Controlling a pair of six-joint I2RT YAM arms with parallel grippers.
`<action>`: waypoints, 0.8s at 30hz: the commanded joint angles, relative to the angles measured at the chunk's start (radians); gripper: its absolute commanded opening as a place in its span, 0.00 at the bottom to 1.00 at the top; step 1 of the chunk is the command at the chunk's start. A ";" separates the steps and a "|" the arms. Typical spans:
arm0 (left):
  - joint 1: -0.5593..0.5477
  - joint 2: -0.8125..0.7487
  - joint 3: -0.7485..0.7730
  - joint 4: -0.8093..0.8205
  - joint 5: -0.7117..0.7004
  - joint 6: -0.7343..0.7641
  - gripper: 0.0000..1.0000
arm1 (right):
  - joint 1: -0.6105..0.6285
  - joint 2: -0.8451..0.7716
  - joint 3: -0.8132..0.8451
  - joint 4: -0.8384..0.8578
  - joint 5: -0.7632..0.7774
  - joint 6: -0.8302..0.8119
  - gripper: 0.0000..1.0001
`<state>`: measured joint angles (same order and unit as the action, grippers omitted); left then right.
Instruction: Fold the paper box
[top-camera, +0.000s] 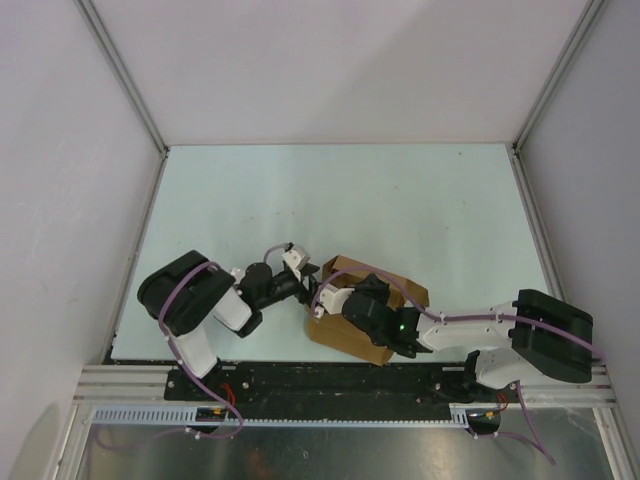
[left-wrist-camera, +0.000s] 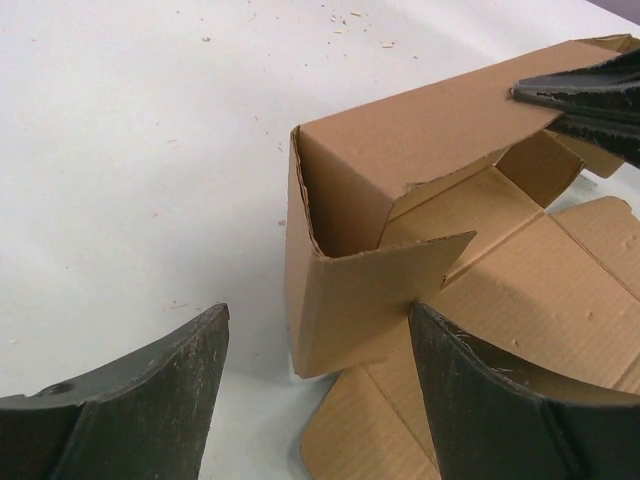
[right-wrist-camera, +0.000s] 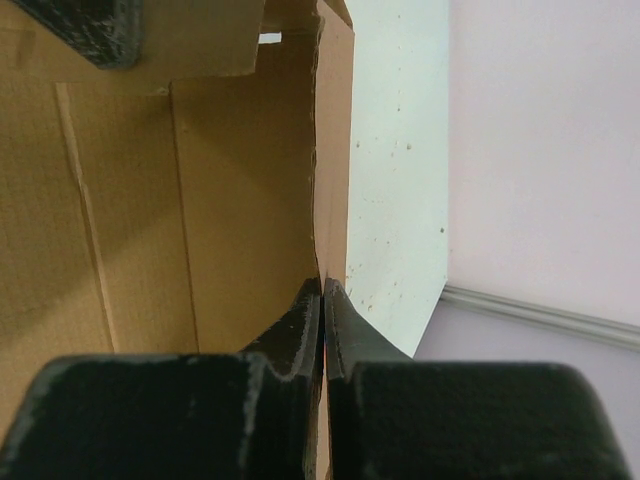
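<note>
My right gripper (right-wrist-camera: 322, 300) pinched one upright wall of the paper box (top-camera: 350, 338), which sat half-formed on the table (top-camera: 300, 190), low and centre in the overhead view. My left gripper (left-wrist-camera: 318, 330) was spread wide just before the box's open end. As I judged it, the right needed to steady that wall while the left nudged the end flap inward along its crease.

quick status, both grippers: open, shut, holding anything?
Left gripper: open, gripping nothing; a corner of the paper box sits just ahead of its fingers.
Right gripper: shut, pinching a thin wall of the paper box.
</note>
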<state>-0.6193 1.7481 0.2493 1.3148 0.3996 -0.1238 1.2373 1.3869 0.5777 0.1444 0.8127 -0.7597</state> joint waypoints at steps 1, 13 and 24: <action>0.004 0.024 0.033 0.357 -0.004 0.012 0.78 | 0.021 0.027 -0.010 0.003 -0.084 0.063 0.02; -0.003 0.068 0.084 0.359 0.008 -0.033 0.80 | 0.031 0.020 -0.010 -0.009 -0.122 0.105 0.02; -0.040 0.082 0.091 0.363 -0.119 -0.043 0.77 | 0.040 0.029 -0.010 0.003 -0.136 0.120 0.02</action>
<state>-0.6426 1.8145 0.3088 1.3136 0.3584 -0.1555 1.2556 1.3907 0.5777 0.1524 0.8162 -0.7216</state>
